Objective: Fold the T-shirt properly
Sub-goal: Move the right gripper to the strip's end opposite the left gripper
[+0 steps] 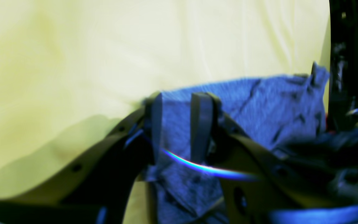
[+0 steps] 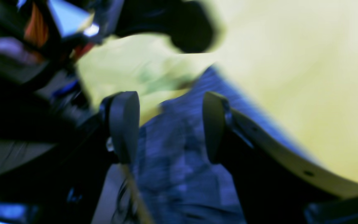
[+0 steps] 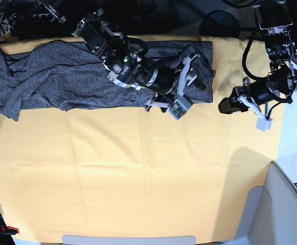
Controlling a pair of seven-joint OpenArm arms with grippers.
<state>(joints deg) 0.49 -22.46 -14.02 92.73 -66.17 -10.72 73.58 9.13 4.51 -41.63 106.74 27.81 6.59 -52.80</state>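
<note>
Looking down over the bench, I see the T-shirt [image 3: 51, 76] stretched in a long, rumpled band along the far edge of the yellow table cloth [image 3: 138, 168], one end bunched at the far left corner and the other squared off toward the right. Over that right-hand part hangs the right gripper [image 3: 189, 74], its arm slanting in from the far side and lying across the grey knit. From its own wrist camera the jaws stand released, the two dark pads [image 2: 124, 124] well apart, with shirt fabric lying below and between them but not pinched, though the picture is blurred. The left gripper [image 3: 225, 105] sits just beside the shirt's near right corner, its arm coming in from the right edge of the bench. Up close, its jaws are part open above the T-shirt: the cloth seen between the pads [image 1: 201, 124] lies below them, not pinched. From overhead, dark gripper against yellow cloth, that gap from the shirt is easy to make out.
</note>
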